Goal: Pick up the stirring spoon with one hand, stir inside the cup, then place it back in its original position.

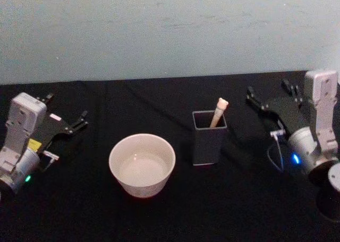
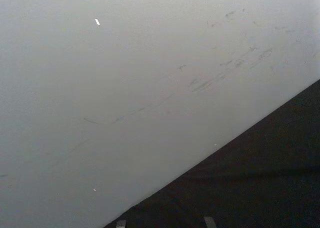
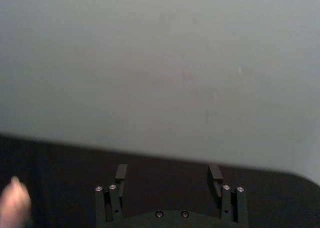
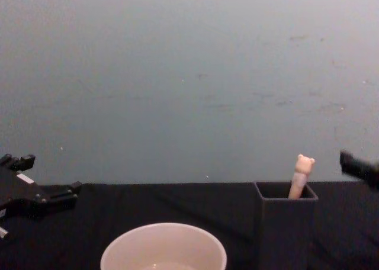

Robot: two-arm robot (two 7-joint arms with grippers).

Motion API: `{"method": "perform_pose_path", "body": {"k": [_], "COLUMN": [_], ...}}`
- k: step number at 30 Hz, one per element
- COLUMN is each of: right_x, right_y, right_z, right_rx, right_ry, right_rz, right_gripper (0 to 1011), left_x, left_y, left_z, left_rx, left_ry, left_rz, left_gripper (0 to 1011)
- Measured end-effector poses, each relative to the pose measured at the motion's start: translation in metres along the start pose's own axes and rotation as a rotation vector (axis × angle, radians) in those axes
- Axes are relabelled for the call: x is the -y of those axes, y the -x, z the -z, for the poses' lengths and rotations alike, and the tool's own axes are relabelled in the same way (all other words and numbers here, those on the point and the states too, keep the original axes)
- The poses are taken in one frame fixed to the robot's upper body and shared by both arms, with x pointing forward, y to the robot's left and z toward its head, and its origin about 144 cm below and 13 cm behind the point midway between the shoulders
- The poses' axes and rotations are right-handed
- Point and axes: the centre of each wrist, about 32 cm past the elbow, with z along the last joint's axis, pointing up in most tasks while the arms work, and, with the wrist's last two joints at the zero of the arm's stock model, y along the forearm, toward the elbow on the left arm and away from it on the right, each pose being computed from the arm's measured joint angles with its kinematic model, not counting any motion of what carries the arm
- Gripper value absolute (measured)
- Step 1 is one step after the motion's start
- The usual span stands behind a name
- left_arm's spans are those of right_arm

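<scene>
Silver-grey arms, black fingers point(image 1: 79, 120) (green, blue lights).

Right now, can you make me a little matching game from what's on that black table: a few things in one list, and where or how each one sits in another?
Things:
1. stirring spoon
2. cup
3. left gripper
4. right gripper

Places or states:
A. open, at the table's right side
B. standing handle-up in the dark grey holder
C. open, at the table's left side
D. on the cloth, left of the holder

Pairs: 1-B, 2-D, 3-C, 4-A
</scene>
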Motion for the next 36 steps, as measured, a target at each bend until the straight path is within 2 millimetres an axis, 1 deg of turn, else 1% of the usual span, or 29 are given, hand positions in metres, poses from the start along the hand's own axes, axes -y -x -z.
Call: {"method": "perform_pose_path", "body": {"k": [2,4,10,36], "right_x": [0.004,0.006,0.007,0.006], "right_y": [-0.001,-0.002,-0.002,-0.002], "right_z": [0.01,0.016,0.026,0.022], "right_rx": [0.027,0.042,0.049,0.047], "right_ry": [0.03,0.047,0.093,0.076], "right_rz": [0.003,0.005,0.008,0.006], "right_gripper": [1003,1003,1002,1003], "left_x": [0.0,0.0,0.0,0.0], "left_y": [0.0,0.0,0.0,0.0], "left_z": [0.0,0.0,0.0,0.0], "left_rx": [0.0,0.0,0.0,0.0], "left_ry": [0.0,0.0,0.0,0.0], "left_rz": [0.0,0.0,0.0,0.0], "left_gripper": [1002,1001,1001,1001]}}
